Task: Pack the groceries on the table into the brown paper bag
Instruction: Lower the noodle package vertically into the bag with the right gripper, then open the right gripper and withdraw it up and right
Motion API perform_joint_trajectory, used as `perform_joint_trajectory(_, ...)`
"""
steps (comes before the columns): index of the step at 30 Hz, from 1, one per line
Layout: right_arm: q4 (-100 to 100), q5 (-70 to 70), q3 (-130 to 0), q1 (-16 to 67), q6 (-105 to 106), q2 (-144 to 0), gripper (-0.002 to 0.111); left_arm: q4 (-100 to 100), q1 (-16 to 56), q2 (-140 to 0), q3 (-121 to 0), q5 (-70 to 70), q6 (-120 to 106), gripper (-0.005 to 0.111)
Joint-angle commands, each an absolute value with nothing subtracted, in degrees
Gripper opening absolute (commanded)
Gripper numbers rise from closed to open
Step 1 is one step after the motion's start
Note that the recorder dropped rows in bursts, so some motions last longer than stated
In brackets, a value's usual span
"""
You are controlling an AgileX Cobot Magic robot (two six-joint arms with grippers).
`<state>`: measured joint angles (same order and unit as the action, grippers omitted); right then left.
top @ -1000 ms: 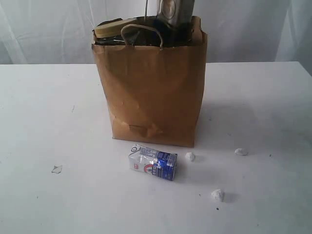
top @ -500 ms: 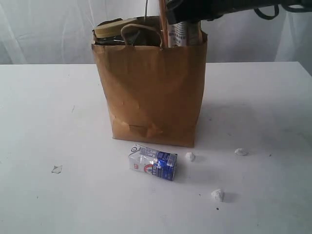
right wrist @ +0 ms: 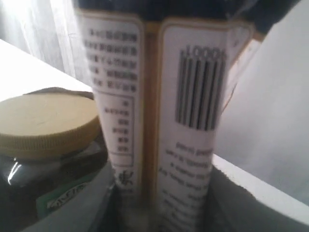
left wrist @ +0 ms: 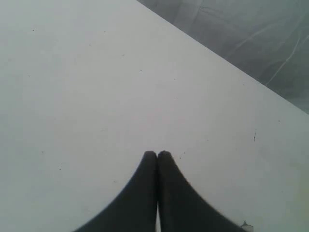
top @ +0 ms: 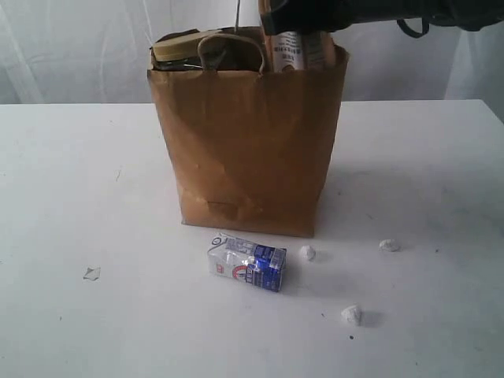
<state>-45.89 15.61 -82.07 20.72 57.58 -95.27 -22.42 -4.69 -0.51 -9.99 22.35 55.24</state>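
Observation:
The brown paper bag [top: 248,142] stands upright mid-table. My right gripper [top: 303,20] [right wrist: 164,212] hangs over the bag's mouth, shut on the long dark-blue packet [top: 295,49] [right wrist: 193,96]. The packet shows a white printed back, a barcode and a tan seam. It stands upright, partly inside the bag. Beside it in the bag is the big olive-lidded jar [top: 185,45] [right wrist: 46,123]. The small white-blue carton [top: 246,264] lies on the table [top: 71,181] in front of the bag. My left gripper [left wrist: 157,153] is shut and empty over bare tabletop, out of the exterior view.
Three white crumbs [top: 307,253] [top: 389,245] [top: 351,315] lie right of the carton. A small scrap [top: 92,273] rests at front left. A white curtain hangs behind the table. The bag's loop handle [top: 228,47] arches over its front rim.
The packet has come down into the bag and shifted right with my right gripper. The bag's right rim has bulged outward. The carton and the left gripper have not moved.

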Motion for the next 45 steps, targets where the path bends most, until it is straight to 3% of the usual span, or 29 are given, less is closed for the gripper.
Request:
perform_joint_trajectory(1, -44.1, 15.7, -82.2, 20.6, 65.2, -93.4, 0.000, -22.5, -4.3, 0.0, -9.7, 21.9, 55.2, 0.000)
perform_joint_trajectory(21, -44.1, 24.9, -82.2, 20.6, 73.3, -88.5, 0.000, -22.5, -4.3, 0.0, -9.7, 21.9, 55.2, 0.000)
perform_joint_trajectory(33, -44.2, 22.9, -82.2, 20.6, 73.3, -97.5, 0.001, -22.5, -4.3, 0.0, -9.7, 21.9, 55.2, 0.000)
perform_joint_trajectory(39, -44.1, 24.3, -82.2, 20.6, 73.2, -97.6, 0.030, -21.2, -4.3, 0.0, -9.7, 21.5, 55.2, 0.000)
perform_joint_trajectory(45, -44.1, 24.3, -82.2, 20.6, 72.3, -97.6, 0.039, -20.9, -4.3, 0.0, -9.7, 21.5, 55.2, 0.000)
